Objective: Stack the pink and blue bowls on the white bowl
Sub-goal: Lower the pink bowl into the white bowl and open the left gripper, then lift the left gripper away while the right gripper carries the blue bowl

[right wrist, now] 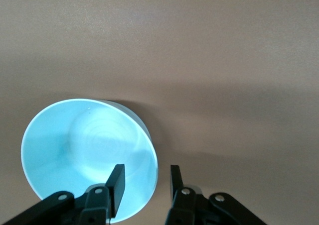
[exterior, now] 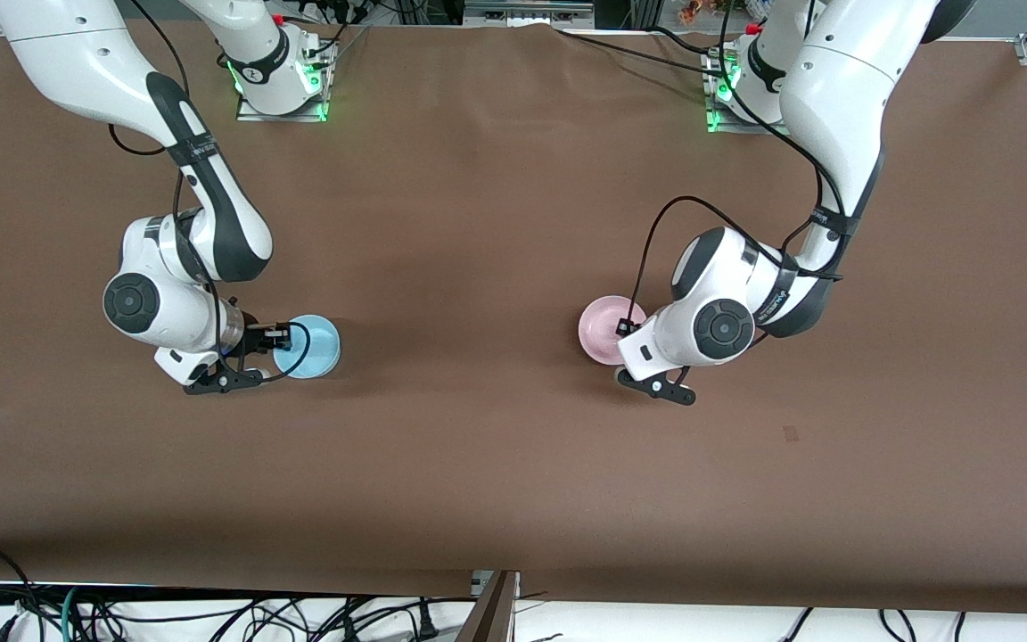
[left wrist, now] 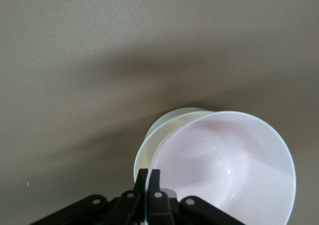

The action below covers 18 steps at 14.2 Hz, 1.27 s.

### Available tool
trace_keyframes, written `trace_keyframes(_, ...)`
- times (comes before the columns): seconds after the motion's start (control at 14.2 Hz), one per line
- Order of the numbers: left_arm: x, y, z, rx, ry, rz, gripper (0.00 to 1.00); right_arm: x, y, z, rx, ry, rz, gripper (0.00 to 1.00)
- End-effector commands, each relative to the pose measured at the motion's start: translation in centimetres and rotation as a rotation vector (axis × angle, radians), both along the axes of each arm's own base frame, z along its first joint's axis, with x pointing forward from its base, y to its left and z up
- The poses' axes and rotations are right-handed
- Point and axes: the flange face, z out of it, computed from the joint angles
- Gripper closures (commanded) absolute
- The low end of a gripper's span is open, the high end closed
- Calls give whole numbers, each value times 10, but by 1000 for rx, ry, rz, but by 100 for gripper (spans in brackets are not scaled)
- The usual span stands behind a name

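Over white bowl, left tool pinching pink bowl, right tool parted astride blue bowl rim.

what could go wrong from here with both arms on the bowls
1. The left pincer is shut on the pink bowl, which sits tilted over the white bowl. Released like this, it might seat crooked, or the white bowl may shift.
2. The right pincer is open and straddles the blue bowl rim. Gripping only the rim, the bowl may tip or slip when lifted.
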Motion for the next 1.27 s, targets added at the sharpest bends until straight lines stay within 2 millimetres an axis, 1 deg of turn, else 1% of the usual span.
trace_keyframes(0.0, 0, -3, -5, 14, -22, -8, 100, -1, 4, 1, -10, 10, -8, 56)
trace_keyframes(0.07, 0, -2, -4, 13, -23, -6, 80, -2, 4, -1, -9, 13, -10, 56)
trace_keyframes(0.14, 0, -1, -4, 14, -20, -5, 9, -2, 4, -4, -9, 18, -10, 56)
trace_keyframes(0.21, 0, -1, -3, 15, -19, -5, 0, -2, 4, -4, -10, 18, -9, 56)
trace_keyframes(0.42, 2, 2, 5, 13, -21, -2, 0, -2, 4, -5, -9, 20, -10, 57)
trace_keyframes(0.49, 3, 1, 14, 9, -33, 0, 0, -3, 4, -9, -10, 24, -9, 63)
trace_keyframes(0.56, 3, 4, 24, 14, -28, 0, 0, -4, 5, -14, -10, 30, -8, 77)
trace_keyframes(0.63, 3, 8, 41, 22, -20, -2, 0, -4, 6, -15, -10, 30, -6, 91)
trace_keyframes(0.71, 4, 19, 60, 31, -17, 5, 0, -4, 9, -16, -10, 32, -2, 100)
trace_keyframes(0.78, 6, 30, 85, 36, -28, 14, 0, -4, 9, -15, -10, 29, -2, 100)
trace_keyframes(0.85, 8, 47, 109, 40, -38, 28, 0, -4, 9, -15, -9, 30, -4, 100)
trace_keyframes(0.99, 13, 86, 154, 57, -67, 72, 0, -3, 10, -12, -9, 27, -1, 100)
trace_keyframes(1.06, 15, 107, 172, 85, -92, 85, 0, 3, 11, -5, -8, 16, -10, 100)
trace_keyframes(1.13, 16, 122, 193, 120, -127, 91, 0, 4, 20, 5, -16, 28, -44, 100)
trace_keyframes(1.2, 15, 134, 213, 143, -158, 97, 0, 9, 36, 19, -25, 42, -74, 100)
